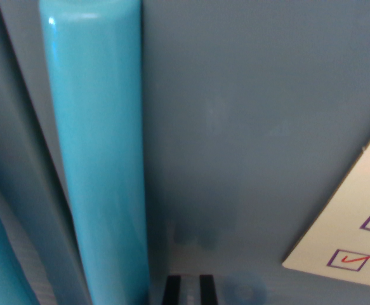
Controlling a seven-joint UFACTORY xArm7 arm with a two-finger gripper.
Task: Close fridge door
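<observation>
Right up close, my wrist view is filled by the grey-blue fridge door [254, 127], with its glossy turquoise handle [99, 152] running upright down the wrist view's left side, just in front of the door panel. A white paper with purple checkboxes and red ticks [356, 222] lies on the door at the lower right, and the two dark tips of my pincer show at the bottom edge. My pincer is a little apart.
</observation>
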